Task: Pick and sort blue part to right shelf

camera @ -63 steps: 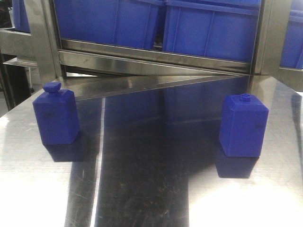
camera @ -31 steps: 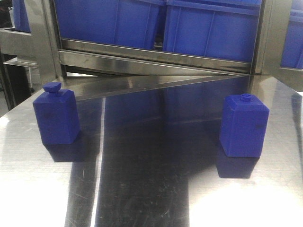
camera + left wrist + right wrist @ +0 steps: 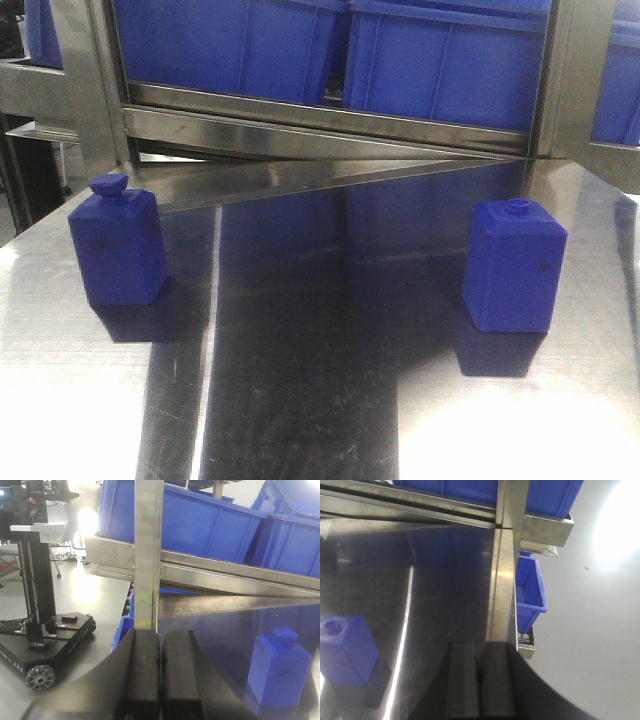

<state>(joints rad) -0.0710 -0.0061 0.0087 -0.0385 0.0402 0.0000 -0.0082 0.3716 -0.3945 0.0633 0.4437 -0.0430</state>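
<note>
Two dark blue blocks stand upright on the steel table [image 3: 300,400]. The blue part [image 3: 514,265] with the small low round nub is at the right; the right wrist view has it [image 3: 345,647] to the left of my right gripper [image 3: 479,647], apart from it. The right gripper is shut and empty. The left block [image 3: 117,245] carries a wider cap. It [image 3: 277,667] stands right of my left gripper [image 3: 160,635], which is shut on nothing. The right shelf [image 3: 610,160] shows at the frame's right edge past a steel post. Neither gripper appears in the front view.
A steel rack rail [image 3: 330,115] with large blue bins [image 3: 440,60] runs along the table's back. An upright steel post [image 3: 147,555] rises just ahead of the left gripper. A black wheeled stand [image 3: 45,640] sits on the floor to the left. A small blue bin [image 3: 530,592] hangs beyond the table's right edge.
</note>
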